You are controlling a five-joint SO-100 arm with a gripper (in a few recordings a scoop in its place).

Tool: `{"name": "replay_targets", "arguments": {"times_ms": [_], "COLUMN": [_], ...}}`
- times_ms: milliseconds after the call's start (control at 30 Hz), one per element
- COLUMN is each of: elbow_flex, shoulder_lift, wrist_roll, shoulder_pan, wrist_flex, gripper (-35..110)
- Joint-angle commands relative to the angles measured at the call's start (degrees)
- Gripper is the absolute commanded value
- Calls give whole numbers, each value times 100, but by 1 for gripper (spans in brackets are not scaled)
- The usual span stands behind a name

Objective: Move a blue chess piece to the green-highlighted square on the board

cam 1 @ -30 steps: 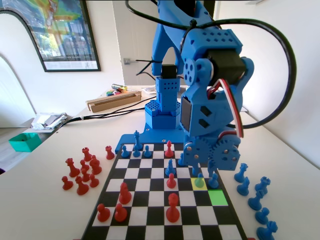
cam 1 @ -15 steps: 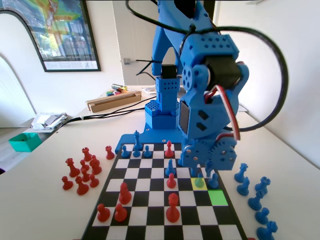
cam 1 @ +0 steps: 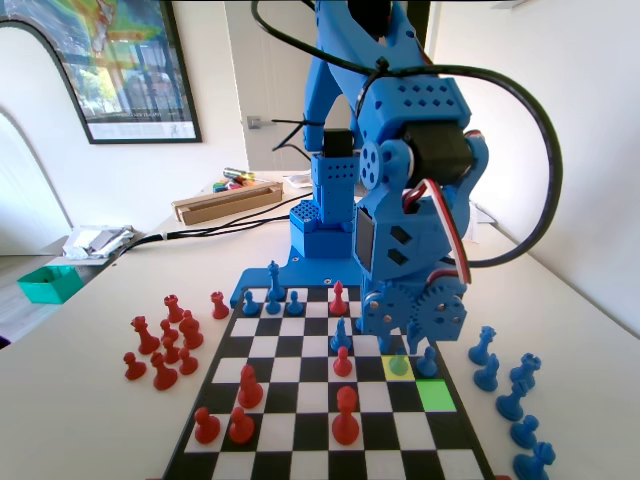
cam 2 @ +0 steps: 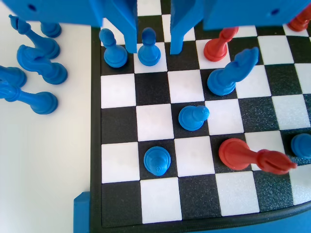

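**Parted fingers astride the pawn, green square bare**

Seen from the fixed view: down low over the board (cam 1: 290,372) with the gripper (cam 1: 405,348), close to the right edge. Between the fingers, the blue chess piece (cam 1: 399,364), upright on the yellow-highlighted square (cam 1: 390,374). At 5 o'clock from that pawn, corner to corner with its square, the green-highlighted square (cam 1: 436,395), with nothing on it. At 3 o'clock of the pawn, just beside it, a second blue pawn (cam 1: 427,363); at 9 o'clock, farther off, a red pawn (cam 1: 343,362). Off the board at 3 o'clock, a cluster of spare blue pieces (cam 1: 510,395) on the table.

Seen from the wrist view: fingers (cam 2: 127,24) apart, hanging at 12 o'clock, with the gripper (cam 2: 153,48) straddling the blue chess piece (cam 2: 148,54). Left finger right against the pawn's side or nearly so, cannot tell which; clear gap to the right finger. Not clamped. Second blue pawn (cam 2: 114,49) just outside the left finger, at 9 o'clock.
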Motion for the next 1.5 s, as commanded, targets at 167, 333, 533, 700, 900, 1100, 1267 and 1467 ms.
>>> {"name": "replay_targets", "arguments": {"times_ms": [167,333,533,700,900,1100,1267,1467], "elbow_flex": [-132,-141,-167,-193,-237,-246,-255,-281], "shoulder_lift": [352,316,272,220,167,114,79,70], "wrist_roll": [-132,-167,-202,-237,-264,-299,-308,-308], "shoulder_pan": [-105,-97,-88,-53,-35,-9,-9,-9], "wrist_flex": [26,-35,-79,-123,-132,-167,-193,-220], "gripper": [12,12,12,12,12,12,12,12]}}
